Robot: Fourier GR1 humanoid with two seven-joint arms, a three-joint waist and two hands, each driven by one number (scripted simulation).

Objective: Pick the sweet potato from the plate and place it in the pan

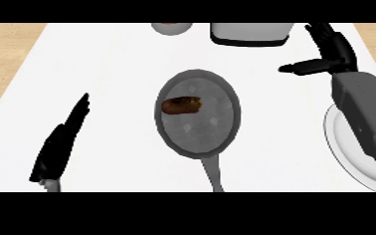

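The brown sweet potato [182,105] lies inside the grey pan [214,129], a little left of the pan's middle. The pan's handle [214,174] points toward the lower edge. A white plate [339,147] sits at the right edge, partly hidden by my right forearm, and nothing shows on its visible part. My right hand [330,50] is raised at the upper right, open, thumb pointing left, holding nothing. At the lower left my left hand [61,142] rests open with fingers straight, away from the pan.
A white appliance with a dark base [249,34] stands at the top centre-right. A small round grey object [170,28] sits at the top edge. The white counter ends in wooden strips [18,45] at the left and right.
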